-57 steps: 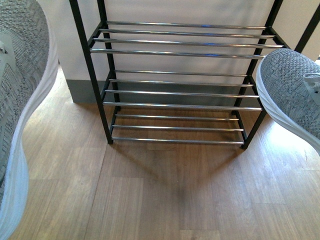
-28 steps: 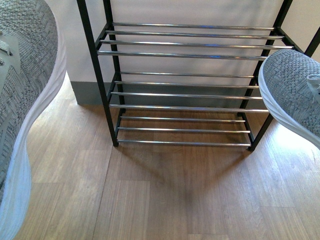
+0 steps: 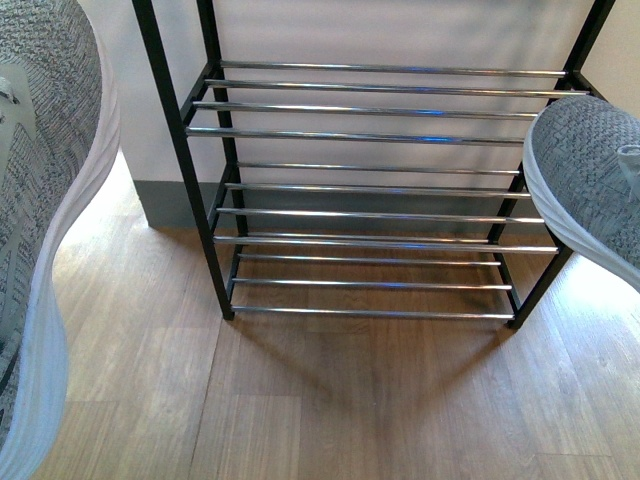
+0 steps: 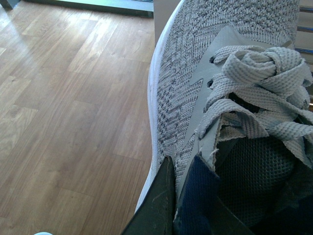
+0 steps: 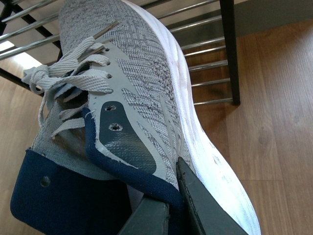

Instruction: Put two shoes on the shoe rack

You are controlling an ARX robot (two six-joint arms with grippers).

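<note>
In the front view one grey knit sneaker (image 3: 50,200) fills the left edge and the other (image 3: 590,180) hangs at the right edge, both held off the floor with their white soles turned inward. The shoe rack (image 3: 370,135) stands between them against the wall, with black side frames and bare chrome bars. My left gripper (image 4: 178,196) is shut on the collar of its sneaker (image 4: 186,73), one finger outside and one against the navy lining. My right gripper (image 5: 171,196) pinches the navy collar of its sneaker (image 5: 142,73), whose toe lies over the rack's bars (image 5: 205,44).
The wooden floor (image 3: 330,400) stretches in front of the rack. Behind it is a white wall (image 3: 400,30) with a grey skirting (image 3: 170,205). The right sneaker's toe overlaps the rack's right post (image 3: 535,285) in the front view.
The rack sits lower and looks slightly larger in the front view than a second ago. Both sneakers stay gripped at the frame's edges.
</note>
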